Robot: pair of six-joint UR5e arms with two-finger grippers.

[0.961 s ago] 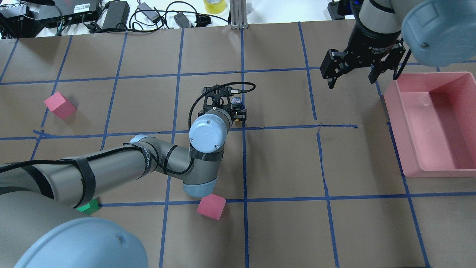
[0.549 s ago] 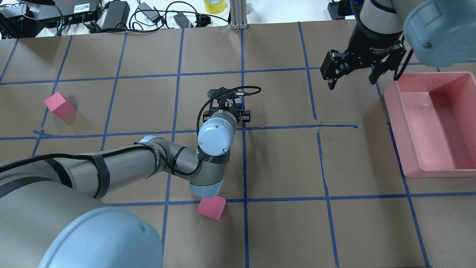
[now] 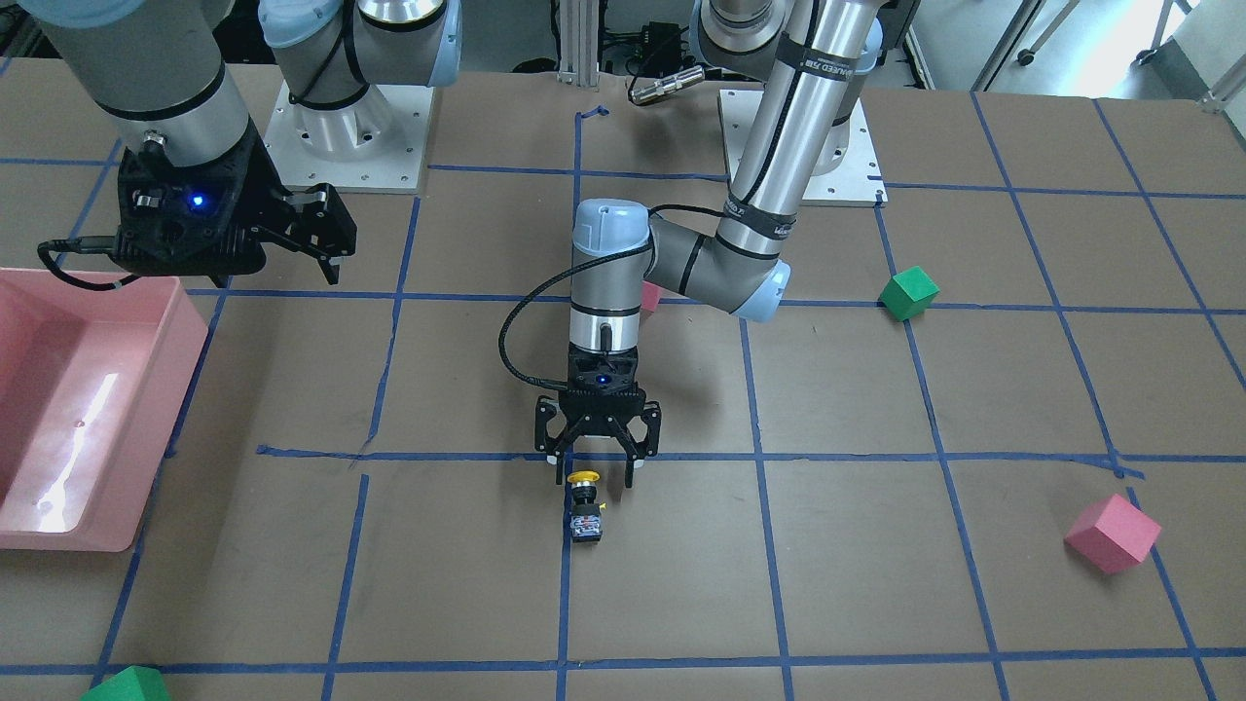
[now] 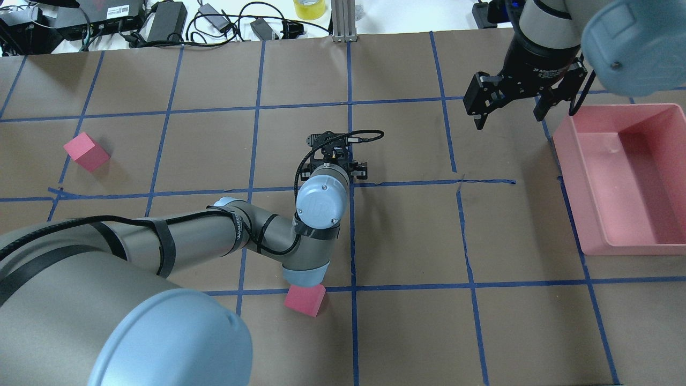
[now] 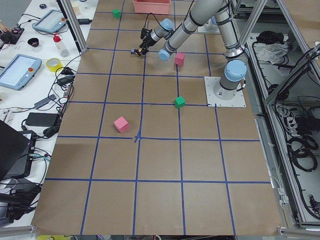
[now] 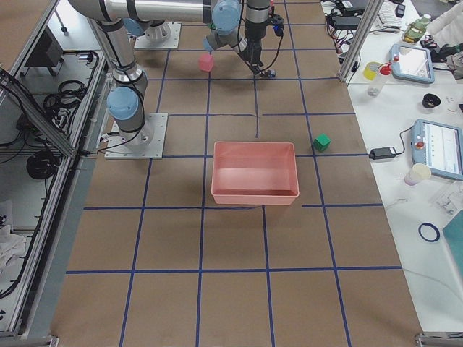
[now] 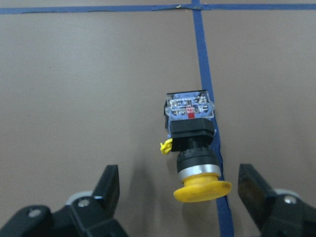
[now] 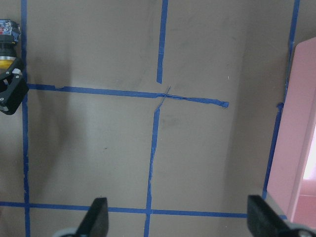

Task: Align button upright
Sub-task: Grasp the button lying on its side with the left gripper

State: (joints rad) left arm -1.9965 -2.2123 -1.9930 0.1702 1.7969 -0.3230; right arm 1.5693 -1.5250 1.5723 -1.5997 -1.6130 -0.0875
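Observation:
The button point(image 3: 584, 506) lies on its side on the brown paper, on a blue tape line. Its yellow cap points toward the robot and its silvery block base points away. My left gripper point(image 3: 593, 477) hangs just over the cap end, open and holding nothing. In the left wrist view the button point(image 7: 192, 148) sits between the spread fingers point(image 7: 109, 185), slightly right of centre. The wrist hides the button in the overhead view. My right gripper point(image 4: 508, 119) hovers open and empty at the far right, near the pink bin.
A pink bin point(image 4: 589, 214) stands at the right edge of the table. One pink cube point(image 4: 86, 151) sits far left and another point(image 4: 304, 300) lies just under the left elbow. A green cube point(image 3: 908, 292) rests beside the left arm's base plate.
The left arm has come down a little and its open gripper now straddles the button, which earlier showed beside it. The right gripper has barely shifted.

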